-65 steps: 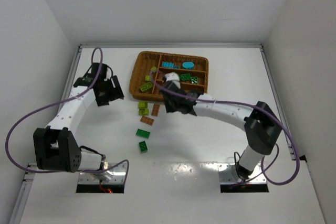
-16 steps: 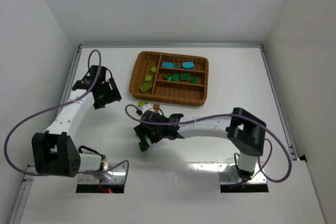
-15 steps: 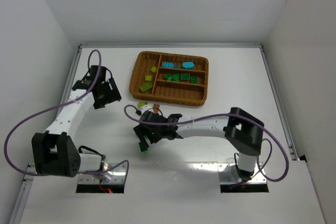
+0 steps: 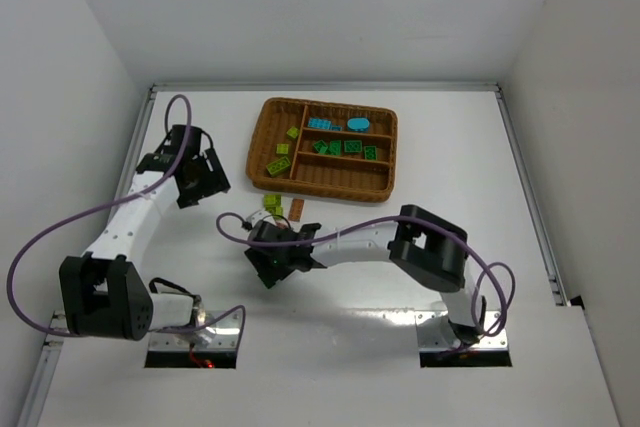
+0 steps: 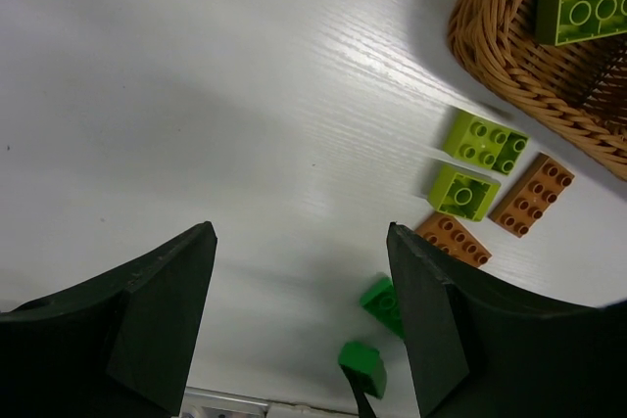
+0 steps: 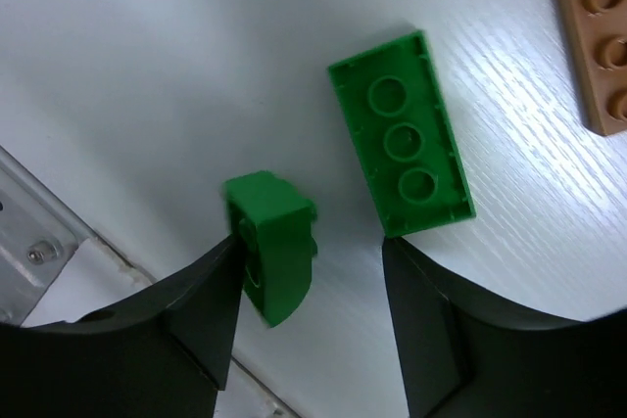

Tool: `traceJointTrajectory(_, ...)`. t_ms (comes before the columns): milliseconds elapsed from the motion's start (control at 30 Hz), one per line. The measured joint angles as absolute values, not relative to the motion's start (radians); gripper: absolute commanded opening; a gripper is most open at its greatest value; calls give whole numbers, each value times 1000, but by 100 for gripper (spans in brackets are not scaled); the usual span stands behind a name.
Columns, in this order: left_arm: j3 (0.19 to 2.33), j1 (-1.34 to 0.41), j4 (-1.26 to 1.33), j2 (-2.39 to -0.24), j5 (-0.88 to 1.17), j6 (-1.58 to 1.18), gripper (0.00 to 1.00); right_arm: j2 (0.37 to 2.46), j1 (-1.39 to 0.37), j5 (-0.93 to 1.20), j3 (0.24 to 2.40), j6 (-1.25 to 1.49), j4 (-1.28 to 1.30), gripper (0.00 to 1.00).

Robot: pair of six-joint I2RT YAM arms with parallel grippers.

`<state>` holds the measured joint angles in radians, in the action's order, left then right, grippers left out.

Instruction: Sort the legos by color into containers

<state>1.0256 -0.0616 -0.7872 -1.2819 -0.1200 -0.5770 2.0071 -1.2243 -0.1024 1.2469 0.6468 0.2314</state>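
Legos part sorted. Wicker tray (image 4: 392, 152) sits far centre on the counter (image 4: 450, 147). Cyan bricks (image 4: 322, 124) lie in its far narrow section, dark green bricks (image 4: 345, 147) in the middle narrow section, and yellow-green bricks (image 4: 280, 159) in the tall left section.

Loose on the counter, on the near side of the tray: two yellow-green legos (image 5: 485, 141), two brown-orange legos (image 5: 532, 195), and two dark green ones nearer the arm bases.

Right end effector (image 6: 312, 276): low over the counter, jaws wide, holding nothing. Small dark green brick (image 6: 269, 242) lies between the fingers, up against one finger (image 6: 201, 315) and apart from the other. Longer dark green brick (image 6: 400, 149) lies just past the fingertips, hollow side up, not touching the small one.

Left end effector (image 5: 299, 271): jaws wide, nothing between them, over bare counter left of the tray.

Step in hand (judgement): picking the small dark green brick; grasp not yet made.

Next move calls for closing the jaws on it. The brick sits off centre, so it will likely slide or turn as the opposite finger comes across. Then lift and carry to the middle narrow section.

Risk: the longer brick is close and could get nudged or pinched along with it.
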Motion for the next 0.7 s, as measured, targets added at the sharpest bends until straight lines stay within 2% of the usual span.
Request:
traceJointTrajectory(133,1026,-62,-789,-1275,-120,-580,77,2023,-1235,-124,1263,648,241,41)
traceJointTrajectory(267,1026,-62,-790,-1272,-120,-581,77,2015,-1237,-165,1241,664,238,32)
traceJointTrajectory(500,1026,-61,-792,-1272,-118,-581,77,1890,-1216,-262,1099,696,260,24)
traceJointTrajectory(700,1026,-61,-792,-1272,-110,-581,77,1780,-1181,-356,1079,702,339,24)
